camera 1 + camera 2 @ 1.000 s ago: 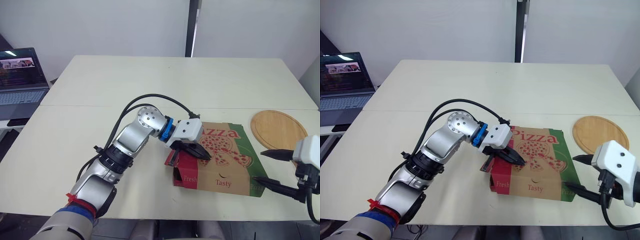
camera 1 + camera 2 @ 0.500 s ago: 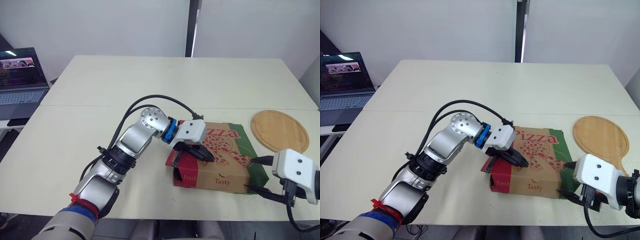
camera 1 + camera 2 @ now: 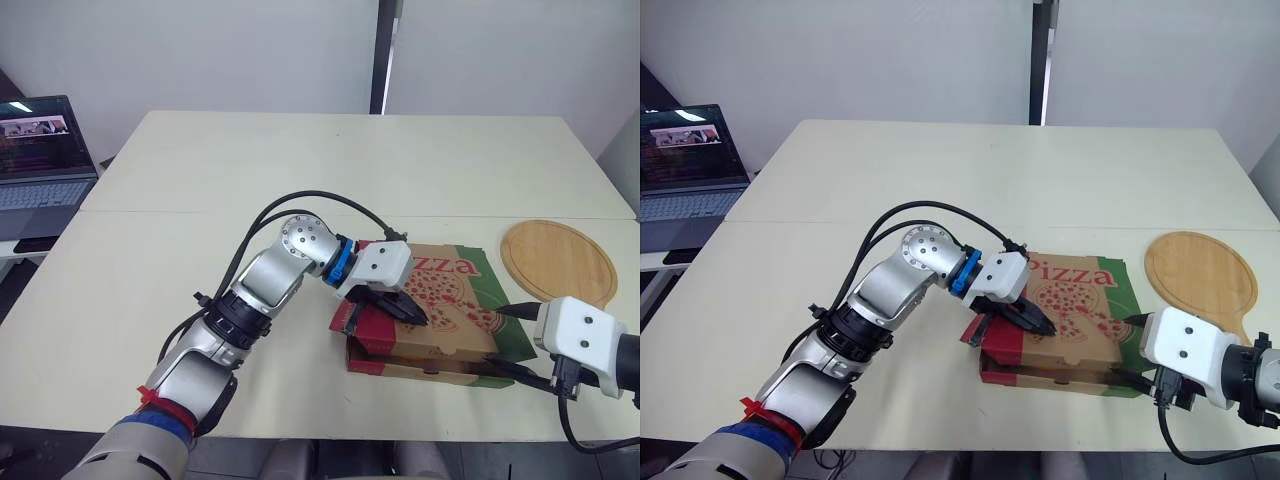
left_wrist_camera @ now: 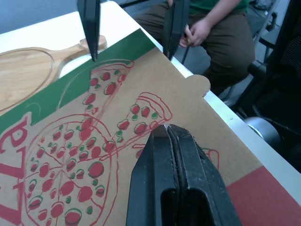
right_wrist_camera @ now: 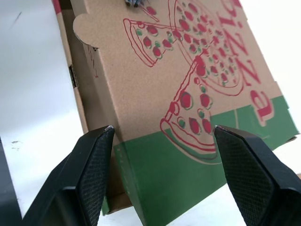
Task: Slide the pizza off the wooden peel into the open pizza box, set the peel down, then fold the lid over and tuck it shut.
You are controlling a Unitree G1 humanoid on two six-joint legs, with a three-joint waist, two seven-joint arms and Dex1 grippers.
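Lid [image 3: 452,302] directly beneath closed left end effector [image 3: 412,313].

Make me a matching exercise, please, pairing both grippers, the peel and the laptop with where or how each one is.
Things
1. left gripper
2. right gripper
3. peel
4. laptop

Places or states
A. open, fingers either side of the box's green end
B. lying bare on the table, right of the box
C. shut, fingertips over the box's printed top
D. screen up, past the table's left edge

Pairs: 1-C, 2-A, 3-B, 4-D
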